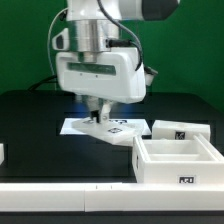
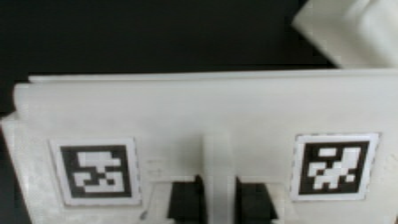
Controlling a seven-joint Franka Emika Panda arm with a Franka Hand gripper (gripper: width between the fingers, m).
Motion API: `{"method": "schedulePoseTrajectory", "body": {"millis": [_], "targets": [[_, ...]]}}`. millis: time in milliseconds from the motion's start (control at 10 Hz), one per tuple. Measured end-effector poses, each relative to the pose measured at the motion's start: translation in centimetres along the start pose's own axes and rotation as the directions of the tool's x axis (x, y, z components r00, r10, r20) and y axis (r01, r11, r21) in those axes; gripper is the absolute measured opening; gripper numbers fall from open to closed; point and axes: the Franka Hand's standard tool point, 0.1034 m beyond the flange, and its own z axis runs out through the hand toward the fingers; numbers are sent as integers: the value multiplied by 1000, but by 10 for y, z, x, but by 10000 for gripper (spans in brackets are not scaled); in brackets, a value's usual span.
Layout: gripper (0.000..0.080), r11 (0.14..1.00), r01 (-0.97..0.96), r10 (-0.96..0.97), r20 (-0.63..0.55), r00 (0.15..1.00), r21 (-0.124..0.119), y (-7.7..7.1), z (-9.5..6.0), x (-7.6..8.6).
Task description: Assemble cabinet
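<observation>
This is a robot lab: a white robot arm (image 1: 98, 62) stands over a black desk (image 1: 30, 120), a green screen (image 1: 25, 40) behind, square tags (image 1: 186, 179) on the cabinet (image 1: 160, 172).

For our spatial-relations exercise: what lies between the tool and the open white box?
Exterior view: the held white panel over part of the marker board, then a little bare black table; nothing else before the open box.

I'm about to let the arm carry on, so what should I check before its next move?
1. Gripper shut: ok.
2. Panel caught between the fingers: ok, a thin white strip of it sits there.
3. Grip firm enough to lift: cannot tell.
4. Both tags on the panel readable in the wrist view: ok.
5. Open box upright and apart from the gripper: ok.
</observation>
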Motion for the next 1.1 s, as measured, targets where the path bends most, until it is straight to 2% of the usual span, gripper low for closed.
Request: {"method": "schedulePoseTrajectory", "body": {"millis": [100,300,400,800,900,1000,1100], "targets": [[62,993,-118,119,22,993,-19,-2,-1,-18],[62,965,-259,260,39,965,-29,-14,-6,-41],[62,919,-393,394,40,918,-32,-22,-2,-54],[62,904,-427,429,54,902,-31,-24,-3,-56],[62,887,-442,457,111,882,-137,-17,-11,-69],[62,860,-458,495,148,856,-225,-15,-20,-77],[62,841,-464,515,152,844,-278,-14,-17,-85]]}}
